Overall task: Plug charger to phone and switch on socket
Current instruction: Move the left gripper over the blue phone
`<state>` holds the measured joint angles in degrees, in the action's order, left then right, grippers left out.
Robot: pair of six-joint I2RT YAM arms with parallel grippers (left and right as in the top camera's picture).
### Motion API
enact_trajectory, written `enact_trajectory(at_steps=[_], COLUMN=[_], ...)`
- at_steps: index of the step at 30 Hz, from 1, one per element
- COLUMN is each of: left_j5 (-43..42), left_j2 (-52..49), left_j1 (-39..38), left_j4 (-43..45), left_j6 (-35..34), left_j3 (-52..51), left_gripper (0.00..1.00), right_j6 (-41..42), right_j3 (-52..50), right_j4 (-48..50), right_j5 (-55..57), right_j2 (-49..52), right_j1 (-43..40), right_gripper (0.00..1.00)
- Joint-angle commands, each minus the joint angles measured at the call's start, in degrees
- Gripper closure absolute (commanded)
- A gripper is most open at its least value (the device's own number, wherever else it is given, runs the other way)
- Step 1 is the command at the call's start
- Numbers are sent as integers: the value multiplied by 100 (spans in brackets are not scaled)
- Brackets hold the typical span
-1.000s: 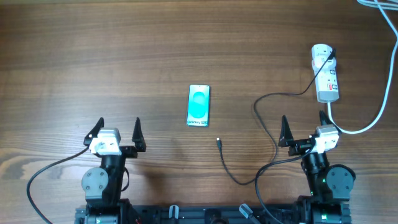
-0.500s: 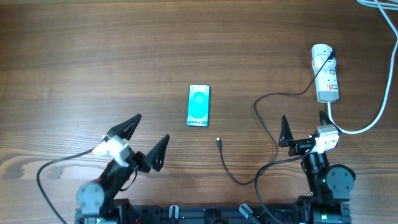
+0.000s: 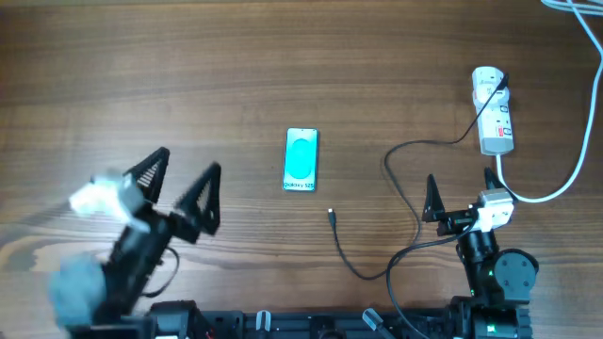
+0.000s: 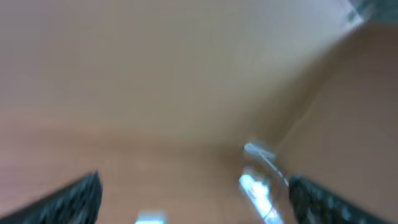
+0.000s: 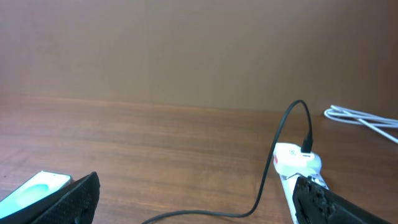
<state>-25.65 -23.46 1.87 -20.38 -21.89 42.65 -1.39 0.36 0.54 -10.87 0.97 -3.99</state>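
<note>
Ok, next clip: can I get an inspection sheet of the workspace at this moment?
Surface: wooden table, grain visible.
Job's things: phone lies flat mid-table, screen up. The charger is not plugged into it; its connector tip lies apart, nearer the robot. The socket is at far right, switch state too small to tell.
Clutter: nothing seen.
Grippers: left gripper is open and blurred, left of the phone. The right gripper is open, holding nothing.
Cables: the charger loops across the right side to its black plug at the socket's far end. A thick white cord curves along the right edge.
Surroundings: nothing seen.
</note>
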Motion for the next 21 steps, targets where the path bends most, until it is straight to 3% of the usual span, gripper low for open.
enact_trajectory(at_steps=[1, 4, 7, 10, 14, 21], left_j5=[127, -588, -1180, -684, 621, 1875], left_j2=[-1722, -2575, -3285, -3950, -5086, -7696], left_j1=[-26, -28, -188, -601, -1458, -2625], left_j4=[-1563, -2553, -2894, -3394, -4221, -6081], left_j6=[601, 647, 645, 308, -114, -184], left_j3=[1961, 2793, 3191, 3497, 4166, 6293], left_gripper=[0, 0, 0, 0, 0, 0], right_j6=[28, 28, 28, 28, 28, 31], right_j3=[-7, -7, -7, -7, -7, -7], right_j4=[20, 20, 20, 20, 20, 20], right_j5=[52, 52, 52, 52, 52, 52], right_j2=[0, 0, 0, 0, 0, 0], right_j1=[28, 28, 28, 28, 28, 28], right_gripper=[0, 0, 0, 0, 0, 0])
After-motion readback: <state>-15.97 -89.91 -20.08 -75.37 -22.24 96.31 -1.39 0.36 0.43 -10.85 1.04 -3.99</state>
